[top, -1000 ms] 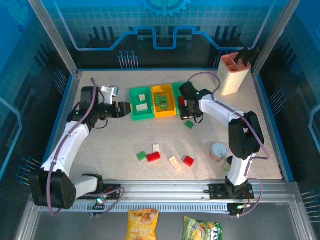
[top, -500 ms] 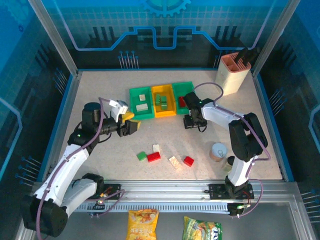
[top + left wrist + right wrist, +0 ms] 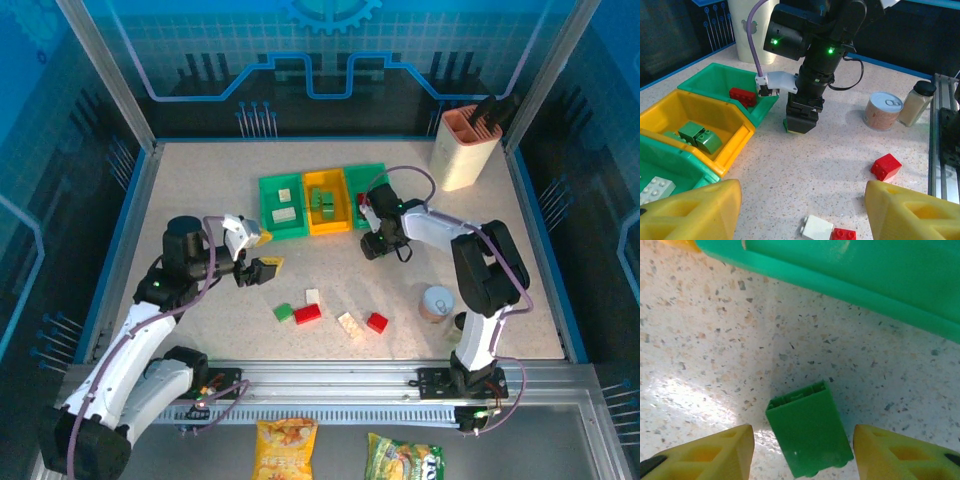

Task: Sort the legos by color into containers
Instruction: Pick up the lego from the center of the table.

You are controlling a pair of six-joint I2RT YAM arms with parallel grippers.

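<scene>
The green brick (image 3: 810, 437) looks light, hard and slick, best pinched across the flat sides that the right gripper (image 3: 801, 120) straddles, jaws released; the left gripper (image 3: 800, 205) gapes empty.

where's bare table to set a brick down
Free: the far-left corner beside the left green bin, and the strip behind it across to the cream holder. Crowded: around the right pincer, and the loose bricks front centre.

A tall cream plastic holder with a pink rim (image 3: 462, 150) stands at the far right corner of the speckled worktop (image 3: 200, 190). Toward the right edge, a small round metal can (image 3: 437, 303) sits just beside a black-lidded jar (image 3: 916, 102). A yellow snack bag (image 3: 285, 448) and a green snack bag (image 3: 405, 458) lie beyond the near rail.
</scene>
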